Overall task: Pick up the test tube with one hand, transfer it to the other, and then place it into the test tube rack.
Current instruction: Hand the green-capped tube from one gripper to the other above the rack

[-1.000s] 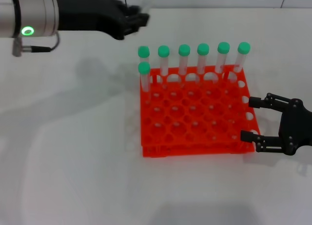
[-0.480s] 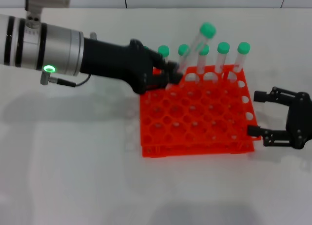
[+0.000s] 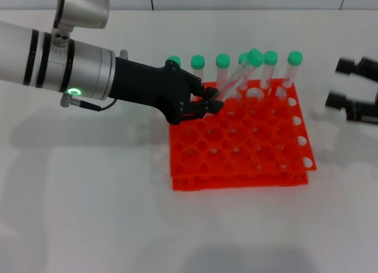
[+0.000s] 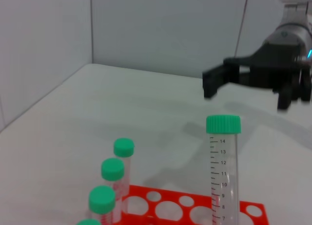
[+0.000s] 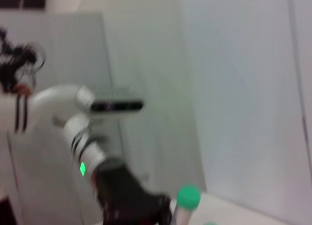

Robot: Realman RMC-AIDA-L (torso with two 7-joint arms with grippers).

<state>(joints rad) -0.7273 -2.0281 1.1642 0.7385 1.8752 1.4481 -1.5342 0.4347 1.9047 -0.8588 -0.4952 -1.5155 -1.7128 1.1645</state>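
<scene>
Step in hand — the pick-up is made and the hand-over is pending. The left gripper [image 3: 207, 104], on the silver arm with the green ring, has its jaws clenched on the lower part of the test tube [image 3: 239, 78]; the tube leans with its green cap up and toward the robot's right, held over the far rows of the test tube rack [image 3: 239, 158] and crossing in front of the standing tubes [image 3: 223, 69] along the rack's back row. In the left wrist view the tube [image 4: 223, 171] stands clear above the rack holes, graduations readable, with the right gripper [image 4: 258, 79] beyond it. The right gripper [image 3: 357, 96] hangs off the rack's right side, well apart from the tube, jaws released and spread. Judgement: the next move calls for bringing the two grippers together, presenting the capped upper half so the right jaws can close on it without meeting the left fingers, and only then letting go on the left. Room — the back row of capped tubes sits just beside the held tube, so any swing at that level risks clipping a cap; lifting first looks safer. Open tabletop [image 3: 88, 196] lies on the left and near sides of the rack, and between the rack's right edge and the right gripper, which seems the natural place for the exchange. Most rack holes toward the near side are free.
</scene>
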